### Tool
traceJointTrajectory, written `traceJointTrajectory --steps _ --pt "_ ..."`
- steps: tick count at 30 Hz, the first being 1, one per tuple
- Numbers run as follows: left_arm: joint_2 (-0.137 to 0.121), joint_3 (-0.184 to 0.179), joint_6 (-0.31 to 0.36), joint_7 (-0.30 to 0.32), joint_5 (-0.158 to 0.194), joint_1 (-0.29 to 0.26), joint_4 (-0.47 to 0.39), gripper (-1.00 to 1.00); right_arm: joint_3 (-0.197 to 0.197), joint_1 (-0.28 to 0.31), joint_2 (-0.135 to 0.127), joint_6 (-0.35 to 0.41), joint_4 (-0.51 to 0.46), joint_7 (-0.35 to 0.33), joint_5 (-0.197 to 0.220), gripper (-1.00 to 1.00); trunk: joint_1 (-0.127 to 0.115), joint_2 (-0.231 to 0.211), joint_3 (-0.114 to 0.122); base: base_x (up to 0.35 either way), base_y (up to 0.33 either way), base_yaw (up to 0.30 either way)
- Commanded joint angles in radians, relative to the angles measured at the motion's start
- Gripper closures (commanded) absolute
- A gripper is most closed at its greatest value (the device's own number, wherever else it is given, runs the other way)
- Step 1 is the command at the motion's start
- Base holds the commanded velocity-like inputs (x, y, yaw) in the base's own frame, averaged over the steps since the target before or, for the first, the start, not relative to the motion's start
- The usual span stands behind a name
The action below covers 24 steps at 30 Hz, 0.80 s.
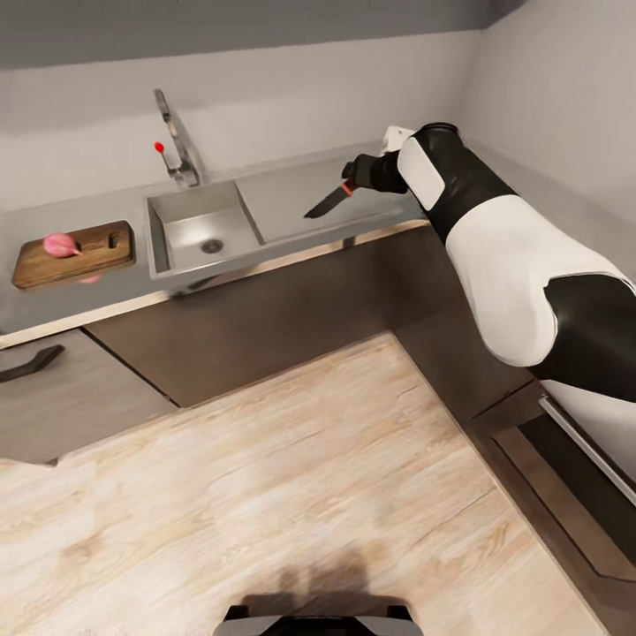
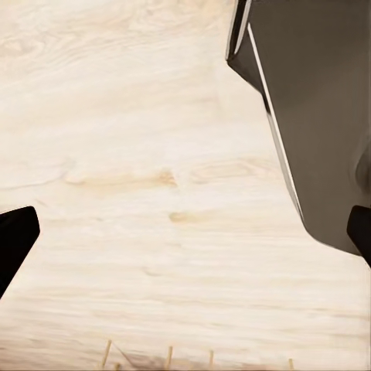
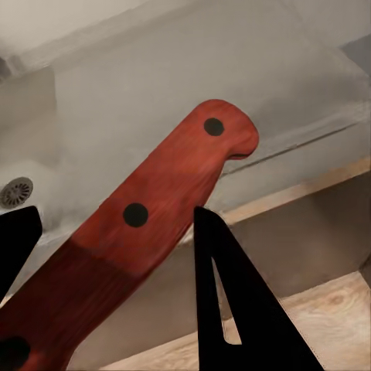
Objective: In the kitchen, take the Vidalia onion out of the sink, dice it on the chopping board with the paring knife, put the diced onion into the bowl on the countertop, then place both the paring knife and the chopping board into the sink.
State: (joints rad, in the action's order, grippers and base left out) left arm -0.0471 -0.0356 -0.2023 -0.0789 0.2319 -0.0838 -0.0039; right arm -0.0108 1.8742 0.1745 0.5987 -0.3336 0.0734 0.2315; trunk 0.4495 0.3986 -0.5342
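- Red-handled paring knife (image 1: 331, 201) is held in the air over the drainboard at the right of the sink (image 1: 190, 231), its dark blade pointing left and down toward the basin.
- The right pincer (image 1: 355, 171) is clenched on the knife's handle; in the right wrist view the red handle (image 3: 147, 224) with its dark rivets lies between the black fingers (image 3: 232, 301).
- The pale pink Vidalia onion (image 1: 60, 245) sits whole on the left part of the dark brown chopping board (image 1: 84, 256), well apart from the knife.
- The board lies on the grey counter (image 1: 115, 291) just left of the sink, whose basin shows a round drain.
- The curved tap (image 1: 177, 141) rises at the far side of the basin.
- The left pincer (image 2: 185, 232) hangs released over the light wooden floor (image 2: 139, 154), its dark fingertips (image 2: 15, 236) spread wide, near a dark cabinet (image 2: 317, 100).
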Motion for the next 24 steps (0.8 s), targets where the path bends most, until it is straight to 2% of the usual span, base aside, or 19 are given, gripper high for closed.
traceJointTrajectory --steps 1,24 --pt "0.000 -0.004 -0.003 -0.002 0.006 -0.001 0.001 -1.00 -0.002 0.000 0.000 0.004 0.002 0.007 0.011 1.00 0.000 0.001 0.000 0.000 0.000 0.265" --pt "0.000 -0.004 -0.002 -0.002 0.006 -0.001 0.001 -1.00 -0.003 0.000 0.000 0.003 0.043 0.006 0.011 1.00 0.000 0.001 0.017 0.000 0.011 0.257"
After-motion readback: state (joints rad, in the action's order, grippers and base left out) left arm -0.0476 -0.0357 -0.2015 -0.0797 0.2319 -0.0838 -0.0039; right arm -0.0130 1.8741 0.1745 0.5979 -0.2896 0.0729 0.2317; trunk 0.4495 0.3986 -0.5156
